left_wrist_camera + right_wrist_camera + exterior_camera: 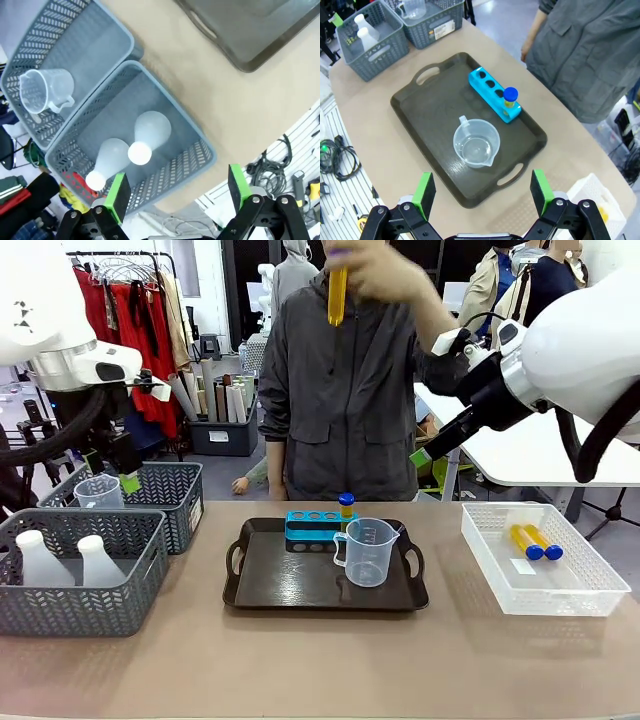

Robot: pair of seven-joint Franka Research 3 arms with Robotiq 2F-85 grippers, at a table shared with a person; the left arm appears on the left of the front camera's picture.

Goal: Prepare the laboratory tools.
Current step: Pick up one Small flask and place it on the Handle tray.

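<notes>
Beaker [368, 552] graduations and basket [172, 496] label, illegible

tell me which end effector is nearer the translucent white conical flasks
Left. The left end effector hangs above the grey mesh basket holding the white conical flasks; the right end effector is to the right of the dark brown handled tray.

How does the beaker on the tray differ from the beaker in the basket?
Place: the tray beaker stands on the brown tray; the basket beaker stands in the far grey basket. Company: the tray beaker has the rack beside it; the basket beaker stands alone. Both are clear, handled, upright.
</notes>
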